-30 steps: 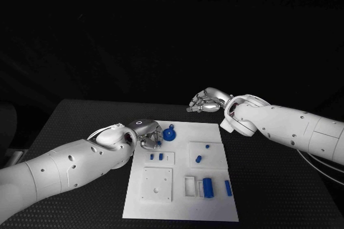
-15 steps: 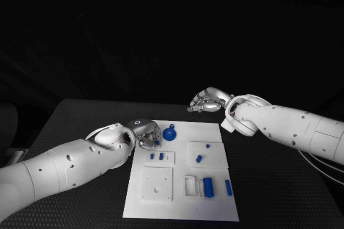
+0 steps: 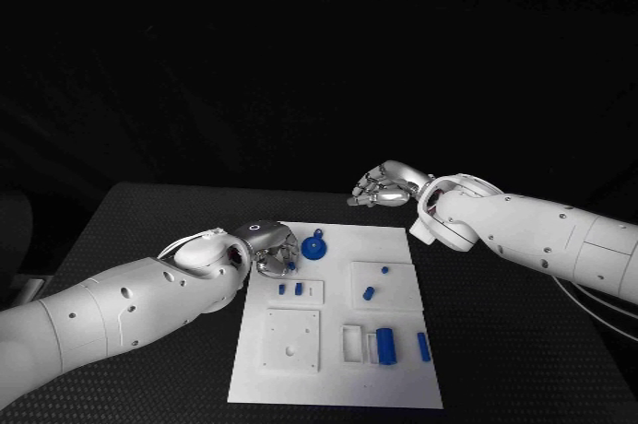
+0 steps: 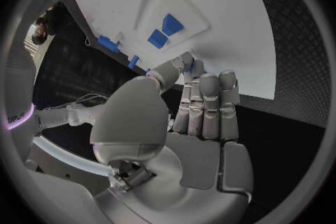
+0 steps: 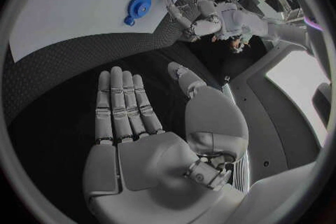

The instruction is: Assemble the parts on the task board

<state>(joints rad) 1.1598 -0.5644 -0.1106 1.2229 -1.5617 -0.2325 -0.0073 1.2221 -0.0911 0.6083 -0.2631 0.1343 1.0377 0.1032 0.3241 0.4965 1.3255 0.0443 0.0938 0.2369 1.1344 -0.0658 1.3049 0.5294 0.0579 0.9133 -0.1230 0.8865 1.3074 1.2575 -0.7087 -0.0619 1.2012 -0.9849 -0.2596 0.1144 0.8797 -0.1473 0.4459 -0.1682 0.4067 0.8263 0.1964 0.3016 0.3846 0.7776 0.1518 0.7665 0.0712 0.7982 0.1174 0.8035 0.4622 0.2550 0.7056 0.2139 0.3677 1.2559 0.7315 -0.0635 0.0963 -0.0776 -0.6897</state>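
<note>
The white task board point(image 3: 339, 369) lies mid-table. A round blue part point(image 3: 313, 249) sits near its far left corner, also visible from the right wrist point(image 5: 139, 7). Two small blue parts point(image 3: 290, 290) stand in a raised block point(image 4: 164, 31). More blue parts lie to the right point(image 3: 376, 283) and near the front point(image 3: 385, 346). My left hand point(image 3: 273, 249) hovers at the board's far left edge, beside the round part. Its fingers point(image 4: 206, 103) are bent and together, with the thumb tip close to them. Whether anything is pinched is unclear. My right hand point(image 3: 383, 186) hangs beyond the board's far edge, fingers point(image 5: 122, 106) stretched out, holding nothing.
A square white plate with small holes point(image 3: 291, 343) sits on the board's front left, and a white slotted holder point(image 3: 355, 344) is beside the long blue part. Black table point(image 3: 532, 350) surrounds the board on all sides.
My left hand has crept a touch to the left at the board's edge. The right hand and the parts have stayed where they were.
</note>
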